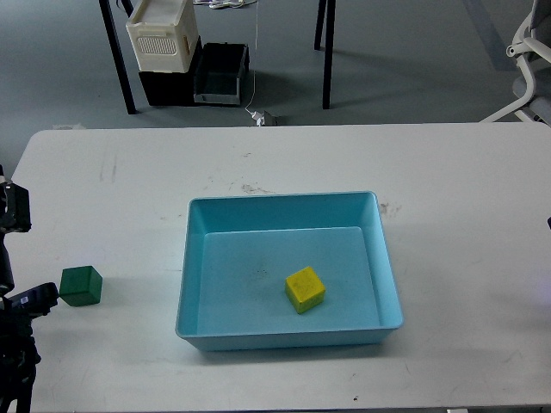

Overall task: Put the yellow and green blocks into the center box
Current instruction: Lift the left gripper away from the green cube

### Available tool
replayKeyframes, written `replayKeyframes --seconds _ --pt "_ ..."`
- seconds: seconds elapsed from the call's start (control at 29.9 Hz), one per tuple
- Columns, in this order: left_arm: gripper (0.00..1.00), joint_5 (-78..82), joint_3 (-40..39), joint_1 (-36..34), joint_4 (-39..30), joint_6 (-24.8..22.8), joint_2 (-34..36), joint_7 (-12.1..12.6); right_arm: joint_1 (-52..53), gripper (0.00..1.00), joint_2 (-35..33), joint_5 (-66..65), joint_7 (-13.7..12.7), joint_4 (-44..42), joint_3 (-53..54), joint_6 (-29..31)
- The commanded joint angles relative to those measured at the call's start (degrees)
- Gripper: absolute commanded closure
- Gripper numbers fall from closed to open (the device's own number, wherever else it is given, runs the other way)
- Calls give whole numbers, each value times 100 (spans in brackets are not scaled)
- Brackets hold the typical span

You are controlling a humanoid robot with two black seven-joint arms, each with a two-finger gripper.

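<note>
A yellow block (305, 289) lies inside the light blue box (284, 199) in the middle of the white table. A green block (81, 286) stands on the table left of the box, free of any gripper. My left arm is at the far left edge. A dark part of its gripper (12, 212) shows there, above and left of the green block, and more of the arm reaches close to the block's left side. Its fingers are cut off by the edge. My right gripper is out of view but for a tiny dark tip at the right edge.
The white table (448, 215) carries only the box and the green block. Beyond its far edge, white (162, 34) and black (220, 74) crates sit on the floor between dark table legs. A white chair base (525, 77) is at the top right.
</note>
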Motion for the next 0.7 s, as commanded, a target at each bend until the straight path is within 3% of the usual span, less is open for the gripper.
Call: replayKeyframes --seconds 0.0,0.17,0.27,0.57,0.67 --pt "0 -2 -585 -621 352 0 332 -4 -10 0 0 -11 -9 62 -63 -28" --pt "0 -151 -701 -956 380 0 939 31 -37 0 0 -2 -62 325 -239 -19" --pt "0 -143 -622 -966 371 0 1475 40 -28 0 0 15 -278 343 -239 25" --pt "0 -134 -166 -1018 274 0 3997 22 -10 1 0 33 -278 317 34 7" --pt "0 -90 274 -1097 196 0 4639 40 -19 1 0 33 -55 334 235 130"
